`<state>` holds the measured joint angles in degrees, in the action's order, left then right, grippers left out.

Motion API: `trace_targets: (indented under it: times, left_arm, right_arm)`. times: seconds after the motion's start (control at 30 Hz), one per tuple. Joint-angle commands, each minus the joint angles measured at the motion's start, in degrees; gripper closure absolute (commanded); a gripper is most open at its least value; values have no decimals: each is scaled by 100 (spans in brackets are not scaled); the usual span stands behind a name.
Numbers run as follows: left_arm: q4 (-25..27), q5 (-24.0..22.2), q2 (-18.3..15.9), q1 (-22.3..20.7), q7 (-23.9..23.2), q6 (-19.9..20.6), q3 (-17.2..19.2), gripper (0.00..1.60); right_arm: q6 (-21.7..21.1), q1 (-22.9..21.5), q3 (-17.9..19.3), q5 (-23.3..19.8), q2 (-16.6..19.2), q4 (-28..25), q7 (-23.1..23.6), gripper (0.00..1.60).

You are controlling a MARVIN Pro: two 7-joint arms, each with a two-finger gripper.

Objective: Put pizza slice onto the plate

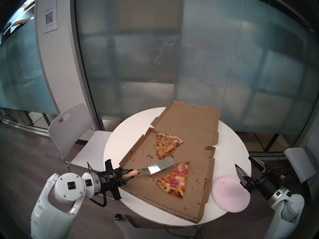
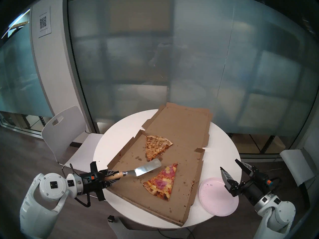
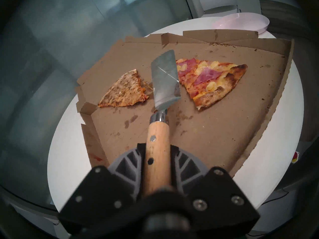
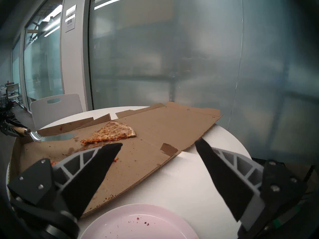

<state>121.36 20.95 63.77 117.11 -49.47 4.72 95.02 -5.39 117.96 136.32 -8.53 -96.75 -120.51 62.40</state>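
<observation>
Your white round table (image 1: pixel 119 143) carries a flattened pizza box (image 1: pixel 189 130), and on its near half lies the pizza slice (image 1: pixel 174 179), flat, tip pointing away from you, charred crust toward the table's near edge; the plain cheese slice (image 1: pixel 166 144) sits farther back and is not your target. The plate (image 1: pixel 227 202), pale pink with a few dark crumbs, rests on the table just right of the box, bare of food. Your left gripper (image 3: pixel 158 166) is clamped firmly on the wooden handle of the spatula (image 3: pixel 164 80), whose blade hangs above the cardboard between the two slices, beside the target's left edge, apparently clear of it. Your right gripper (image 4: pixel 158 144) stands wide open, holding nothing, just above the plate. Judged advice: lower the blade flat to the cardboard and slide under the slice's long side, toward its middle, so the ham and pineapple toppings ride level.
</observation>
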Motion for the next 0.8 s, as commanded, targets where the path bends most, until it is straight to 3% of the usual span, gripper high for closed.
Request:
trace_targets:
  times: [0.0, 0.33, 0.77]
  left_arm:
    - [-72, 213, -91, -128, 229, -506, -64, 160]
    - [-555, 444, -172, -736, 193, -513, -264, 160]
    - [-640, 647, -384, -921, 83, -714, -391, 160]
  right_arm:
    - [-14, -39, -12, -26, -5, -90, -5, 0]
    - [-13, -51, -3, -15, -15, -87, 11, 0]
    - [-19, -65, 8, -1, -30, -90, 28, 0]
